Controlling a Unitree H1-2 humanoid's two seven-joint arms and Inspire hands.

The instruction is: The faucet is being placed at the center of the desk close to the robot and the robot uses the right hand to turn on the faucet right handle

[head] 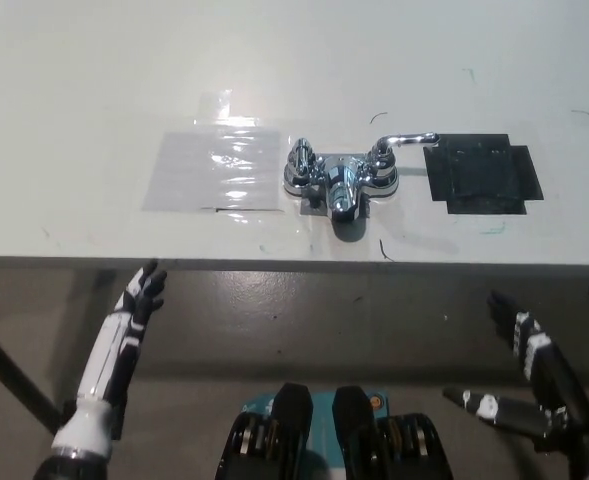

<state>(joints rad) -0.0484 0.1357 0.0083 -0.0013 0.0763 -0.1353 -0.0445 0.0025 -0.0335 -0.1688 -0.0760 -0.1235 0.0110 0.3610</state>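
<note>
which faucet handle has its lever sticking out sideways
The right handle, beside the black patch: its lever points toward that patch. The left handle shows no lever out to the side.

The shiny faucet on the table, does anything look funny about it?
Yes: the chrome two-handled faucet stands on the flat white desk, with no sink under it. Its right handle sticks out sideways toward the black taped patch, unlike the left handle. Nothing looks spilled or broken.

We see a white desk (94, 80) carrying a chrome faucet (339, 178) between a clear plastic sheet (214, 170) and a black patch (482, 178).
</note>
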